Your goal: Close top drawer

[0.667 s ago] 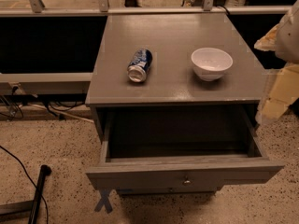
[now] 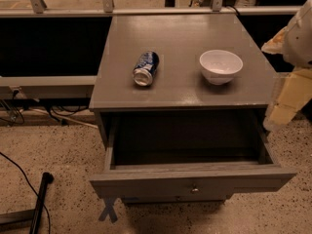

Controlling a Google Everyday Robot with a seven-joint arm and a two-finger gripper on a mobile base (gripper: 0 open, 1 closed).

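Observation:
The top drawer (image 2: 192, 184) of the grey cabinet is pulled far out toward me. Its deep box is empty and dark inside. The front panel has one small round metal knob (image 2: 194, 189) at its centre. My gripper (image 2: 285, 104), cream-coloured below a white arm section (image 2: 301, 33), hangs at the right edge of the view. It is beside the cabinet's right front corner, well above the drawer's right side wall and apart from the front panel. It holds nothing that I can see.
On the cabinet top (image 2: 185, 33) a blue-and-white can (image 2: 146, 68) lies on its side and a white bowl (image 2: 221, 66) stands upright. A lower drawer front shows just under the open one. A black pole (image 2: 40, 201) and cables lie on the speckled floor at left.

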